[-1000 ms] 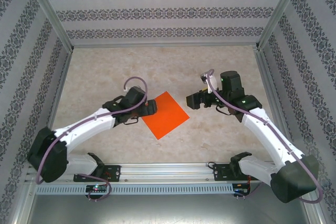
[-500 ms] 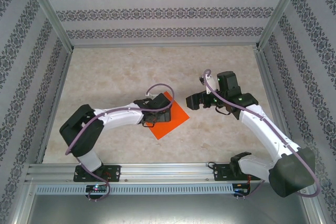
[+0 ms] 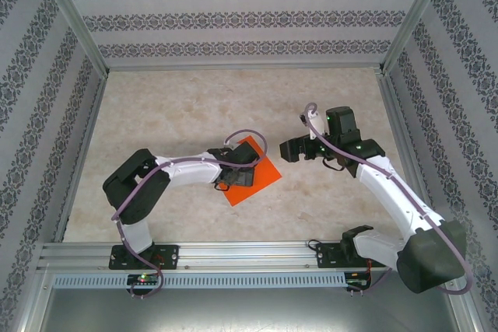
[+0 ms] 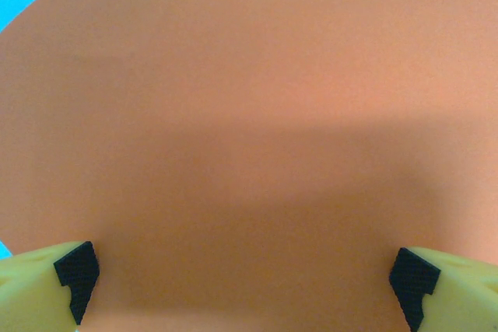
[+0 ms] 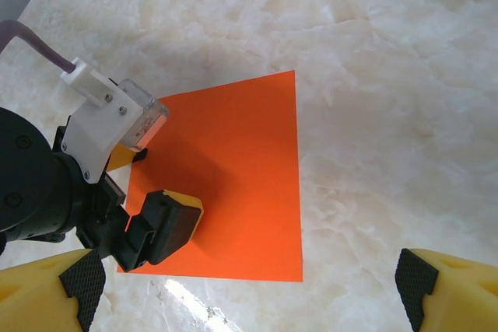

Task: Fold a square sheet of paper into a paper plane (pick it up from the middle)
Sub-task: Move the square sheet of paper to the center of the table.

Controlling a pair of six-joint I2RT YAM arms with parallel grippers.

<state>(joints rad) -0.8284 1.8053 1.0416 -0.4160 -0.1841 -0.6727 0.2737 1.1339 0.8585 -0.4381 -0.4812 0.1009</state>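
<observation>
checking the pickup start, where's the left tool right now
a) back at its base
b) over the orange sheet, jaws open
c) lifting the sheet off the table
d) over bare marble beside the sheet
b: the left tool sits over the square sheet of paper, jaws spread wide with flat orange paper between them.

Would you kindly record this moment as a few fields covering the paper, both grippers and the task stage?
paper: thin bright orange-red square sheet of paper, flat on the pale marble-patterned table
left gripper: open, fingers straddling the sheet's middle; contact cannot be told
right gripper: open, over bare table beside the sheet, apart from it
task stage: no fold made yet
</observation>
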